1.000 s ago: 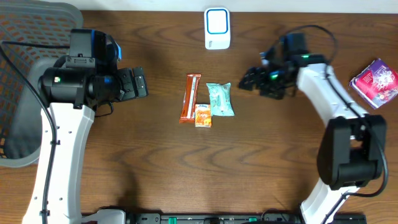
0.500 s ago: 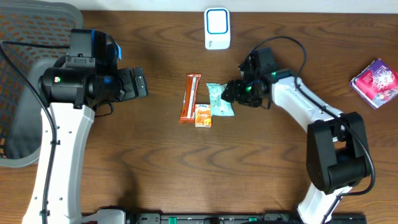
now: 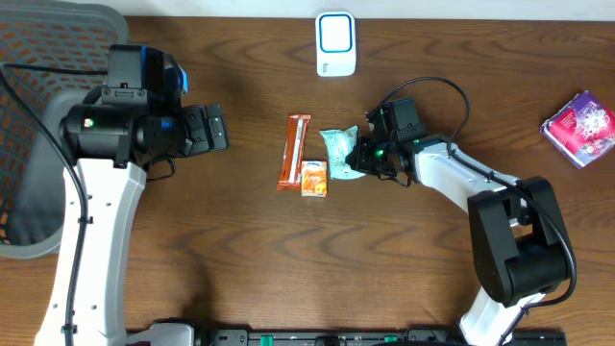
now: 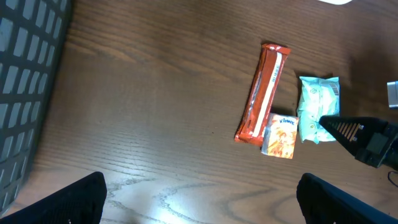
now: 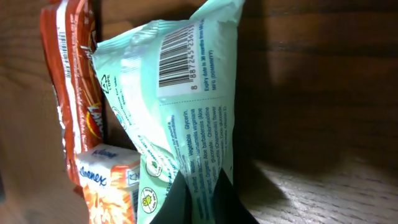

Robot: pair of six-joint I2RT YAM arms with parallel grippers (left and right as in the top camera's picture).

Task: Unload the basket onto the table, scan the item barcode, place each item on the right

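Near the middle of the table (image 3: 240, 250), the right gripper (image 5: 193, 200) is pinching shut on one end of the mint-green packet (image 3: 338, 150), a light, soft, crinkly thing probably best held by that seam, while the left gripper (image 3: 215, 129) is hanging wide open, empty.

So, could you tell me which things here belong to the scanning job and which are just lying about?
In the job: green packet, pinched by the right gripper; white scanner.
Lying about: red bar, orange tissue pack, purple packet, grey basket.

mint-green packet (image 5: 186, 106) | barcode side up | crumpled, tilted | beside orange box (image 5: 106, 186)
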